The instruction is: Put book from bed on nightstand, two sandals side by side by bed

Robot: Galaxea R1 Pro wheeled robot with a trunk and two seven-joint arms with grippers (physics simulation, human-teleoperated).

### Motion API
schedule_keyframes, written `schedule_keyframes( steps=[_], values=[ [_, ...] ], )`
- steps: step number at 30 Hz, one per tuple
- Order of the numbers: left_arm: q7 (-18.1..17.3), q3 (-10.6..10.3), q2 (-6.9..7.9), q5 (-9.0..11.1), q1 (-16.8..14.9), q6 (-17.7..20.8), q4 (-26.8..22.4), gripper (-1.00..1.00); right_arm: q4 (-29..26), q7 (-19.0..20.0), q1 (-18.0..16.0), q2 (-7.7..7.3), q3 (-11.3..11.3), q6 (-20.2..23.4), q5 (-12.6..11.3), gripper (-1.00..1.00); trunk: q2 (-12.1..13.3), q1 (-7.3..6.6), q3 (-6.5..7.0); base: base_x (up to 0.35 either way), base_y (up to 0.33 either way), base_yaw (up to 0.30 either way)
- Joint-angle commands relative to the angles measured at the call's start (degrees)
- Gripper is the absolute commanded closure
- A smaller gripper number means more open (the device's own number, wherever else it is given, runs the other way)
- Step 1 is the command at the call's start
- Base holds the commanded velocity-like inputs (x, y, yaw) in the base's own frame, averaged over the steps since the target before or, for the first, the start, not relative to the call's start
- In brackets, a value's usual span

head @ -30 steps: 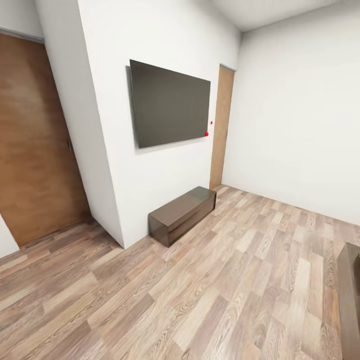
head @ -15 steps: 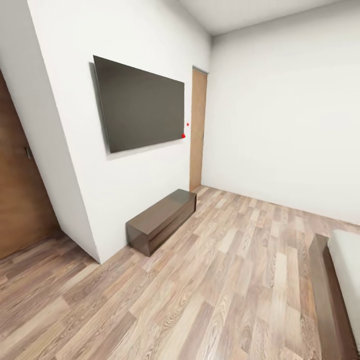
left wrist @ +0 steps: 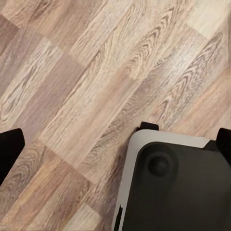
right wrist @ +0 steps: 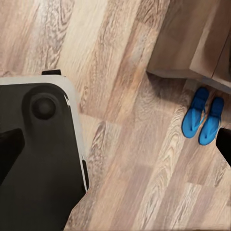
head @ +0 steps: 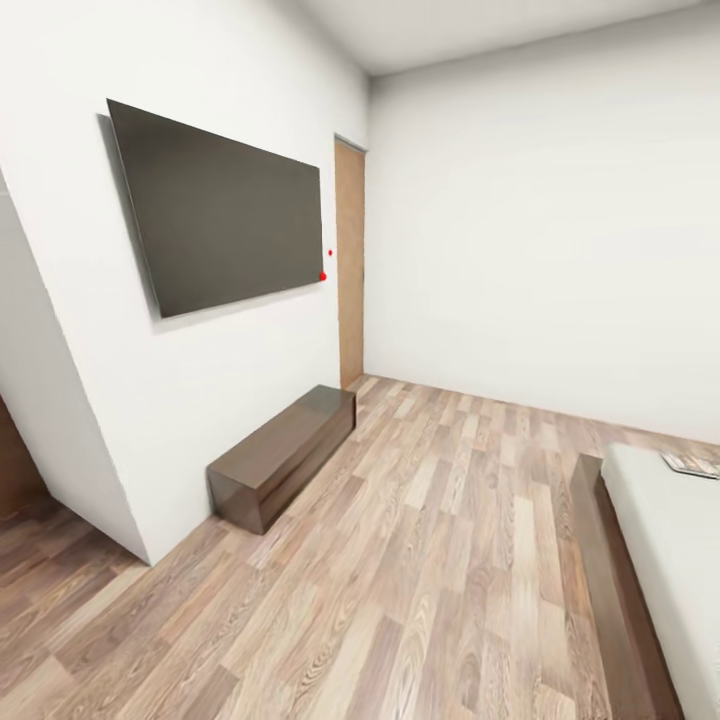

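Currently, going left to right in the head view: a dark wall screen [head: 225, 220], a low brown cabinet [head: 285, 455], plank floor [head: 440, 560], then the bed [head: 665, 560] with the book [head: 690, 463] on its mattress. The two sandals [right wrist: 204, 115] lie side by side on the floor beside dark furniture; neither claw's state can be told. A good approach would likely turn the base further toward the bed and stop close enough to reach the book.

Bed [head: 668, 560] running off head view's right and lower edges; headboard not showing. Book [head: 690, 464] lying at mattress far end, cropped by right edge, cover too small for reading. Left claw fingers [left wrist: 8, 150] showing as dark slivers at frame edges; right claw fingers [right wrist: 9, 151] likewise, spread not judgeable. Door [head: 12, 462] cropped at left edge.
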Motion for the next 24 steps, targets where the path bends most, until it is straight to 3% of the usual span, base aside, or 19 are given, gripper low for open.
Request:
schedule_keyframes(
  steps=[1,10,24],
  values=[
    [0.11,-0.49,0.01,0.38,0.01,-0.13,-0.02,-1.0,0.08,-0.02,-0.03,0.01,-0.14,-0.31,-0.19,-1.0,-0.03,0.04,0.02,0.212,0.16,-0.284],
    [0.09,-0.49,0.0,0.38,0.01,-0.2,-0.04,-1.0,0.11,0.04,-0.03,0.03,-0.14,-0.26,-0.19,-1.0,-0.03,0.04,0.36,0.121,0.082,-0.284],
    [0.08,-0.49,-0.03,0.38,0.01,-0.22,-0.04,-1.0,0.16,2.34,-0.03,-0.18,-0.14,-0.24,-0.19,-1.0,-0.03,0.04,0.85,0.022,0.014,-0.284]
  ],
)
